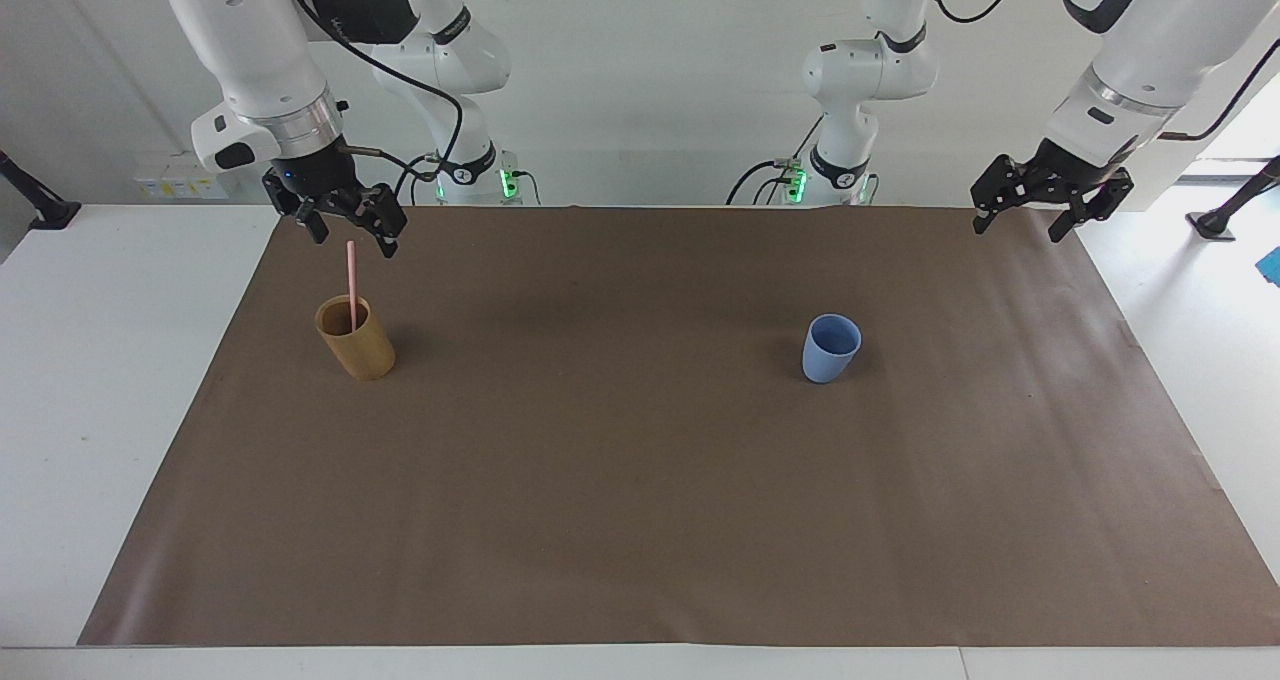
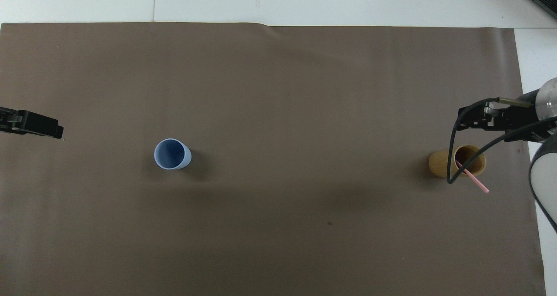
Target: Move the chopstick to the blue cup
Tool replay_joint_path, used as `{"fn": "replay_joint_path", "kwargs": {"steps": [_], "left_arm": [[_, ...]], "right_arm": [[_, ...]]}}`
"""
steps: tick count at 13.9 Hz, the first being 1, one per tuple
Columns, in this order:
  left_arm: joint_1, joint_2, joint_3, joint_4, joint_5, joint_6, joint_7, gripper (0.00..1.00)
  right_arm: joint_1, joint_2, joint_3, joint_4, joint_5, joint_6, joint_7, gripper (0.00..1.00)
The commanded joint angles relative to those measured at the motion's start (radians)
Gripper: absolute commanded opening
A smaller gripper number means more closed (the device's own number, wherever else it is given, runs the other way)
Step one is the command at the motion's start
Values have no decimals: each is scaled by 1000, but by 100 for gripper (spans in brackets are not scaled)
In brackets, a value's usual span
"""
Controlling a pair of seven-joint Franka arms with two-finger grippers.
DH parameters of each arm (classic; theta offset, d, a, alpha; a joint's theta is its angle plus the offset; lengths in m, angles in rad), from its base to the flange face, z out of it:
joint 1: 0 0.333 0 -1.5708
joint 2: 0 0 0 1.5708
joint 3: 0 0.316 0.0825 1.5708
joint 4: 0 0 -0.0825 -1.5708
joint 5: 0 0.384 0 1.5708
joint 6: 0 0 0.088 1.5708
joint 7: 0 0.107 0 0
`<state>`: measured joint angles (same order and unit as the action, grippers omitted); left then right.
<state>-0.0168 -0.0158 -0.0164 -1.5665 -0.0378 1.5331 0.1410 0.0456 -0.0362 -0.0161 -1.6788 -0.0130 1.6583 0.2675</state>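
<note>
The pale-pink chopstick (image 1: 351, 280) stands in the tan cup (image 1: 360, 345) toward the right arm's end of the table, its upper half sticking out. In the overhead view the chopstick (image 2: 476, 183) leans over the tan cup's (image 2: 439, 164) rim. My right gripper (image 1: 354, 239) hangs open high above the cup, and the stick's top stays below its fingers without being gripped. The light-blue cup (image 1: 830, 348) stands upright and empty toward the left arm's end, seen from above as the blue cup (image 2: 172, 153). My left gripper (image 1: 1030, 218) waits open over the mat's side edge.
A brown mat (image 1: 640, 510) covers most of the white table (image 1: 90, 360). A black cable (image 2: 452, 156) from the right arm loops over the tan cup in the overhead view.
</note>
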Motion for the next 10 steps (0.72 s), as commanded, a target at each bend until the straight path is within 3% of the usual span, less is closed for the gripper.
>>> {"fn": "replay_joint_path", "kwargs": {"steps": [1,5,10], "left_arm": [[18,-3,-10,-1,-5,2,-1,100],[18,-3,-11,-1,-5,4,-1,100],[18,-3,-11,-1,-5,2,-1,100]], "right_arm": [[-19,-7,-2,-27,-4,57,-85,100],[-35,-37,-2,-84,-19,81,-119,100],[-127,-57,-2,-225,-21,138,-243,100]]}}
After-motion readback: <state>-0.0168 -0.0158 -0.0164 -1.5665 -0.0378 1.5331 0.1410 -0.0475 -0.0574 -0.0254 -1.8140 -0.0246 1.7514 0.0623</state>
